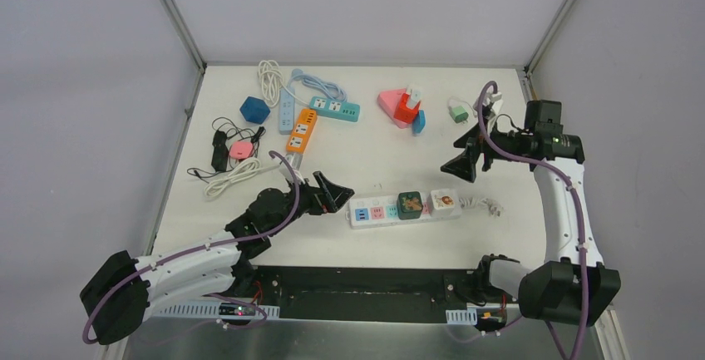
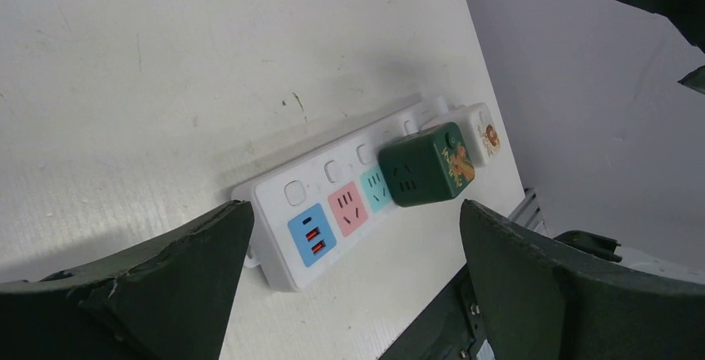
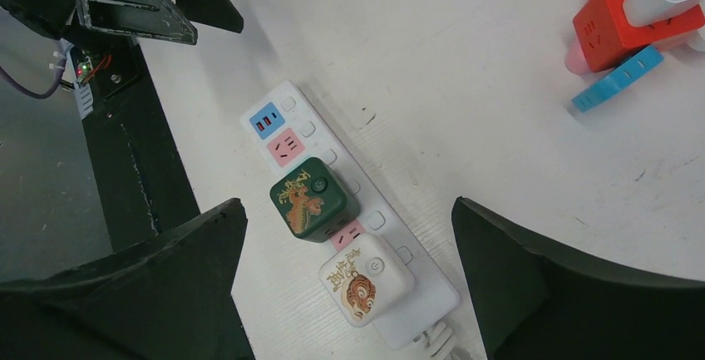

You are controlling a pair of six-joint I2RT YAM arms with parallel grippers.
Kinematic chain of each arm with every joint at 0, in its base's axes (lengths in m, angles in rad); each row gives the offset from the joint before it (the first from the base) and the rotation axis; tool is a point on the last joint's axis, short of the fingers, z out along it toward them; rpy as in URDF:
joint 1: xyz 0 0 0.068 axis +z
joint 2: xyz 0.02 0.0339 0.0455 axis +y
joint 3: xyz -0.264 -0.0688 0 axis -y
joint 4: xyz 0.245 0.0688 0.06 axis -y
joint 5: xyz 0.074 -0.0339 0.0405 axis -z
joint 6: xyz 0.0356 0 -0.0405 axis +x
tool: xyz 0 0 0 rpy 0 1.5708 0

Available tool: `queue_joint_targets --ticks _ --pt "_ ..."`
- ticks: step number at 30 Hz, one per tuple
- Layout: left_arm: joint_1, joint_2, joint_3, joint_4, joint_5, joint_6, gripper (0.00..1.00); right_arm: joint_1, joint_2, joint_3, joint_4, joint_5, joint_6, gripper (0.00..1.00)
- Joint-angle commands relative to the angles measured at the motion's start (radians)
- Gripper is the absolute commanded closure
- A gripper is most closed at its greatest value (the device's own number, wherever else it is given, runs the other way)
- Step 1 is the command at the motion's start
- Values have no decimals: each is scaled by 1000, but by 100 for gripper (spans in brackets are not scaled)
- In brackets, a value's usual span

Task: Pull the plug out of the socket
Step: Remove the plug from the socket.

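Observation:
A white power strip (image 1: pixel 378 213) lies at the near middle of the table. A dark green cube plug (image 1: pixel 409 204) and a white cube plug with a tiger picture (image 1: pixel 442 202) sit plugged into it. My left gripper (image 1: pixel 338 194) is open, just left of the strip's end, touching nothing. In the left wrist view the strip (image 2: pixel 332 210) and the green plug (image 2: pixel 426 165) lie ahead between the open fingers. My right gripper (image 1: pixel 465 159) is open, raised above and behind the strip. In the right wrist view the green plug (image 3: pixel 313 199) and white plug (image 3: pixel 366 280) lie below.
At the back of the table lie an orange strip (image 1: pixel 303 130), a teal strip (image 1: pixel 335 109), a blue cube (image 1: pixel 254 110), a pink triangular socket with a red cube (image 1: pixel 400 107), a small green adapter (image 1: pixel 458 112), and black and white cables (image 1: pixel 230 160) at the left.

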Motion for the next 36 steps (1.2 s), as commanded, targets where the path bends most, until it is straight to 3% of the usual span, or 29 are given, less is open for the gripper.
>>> queue_joint_targets --ticks 1,36 --pt "14 -22 -4 77 18 -7 1 -1 -39 -20 -29 -73 -92 2" --pt "16 36 12 109 82 41 1 2 -57 -90 -48 -114 -169 1"
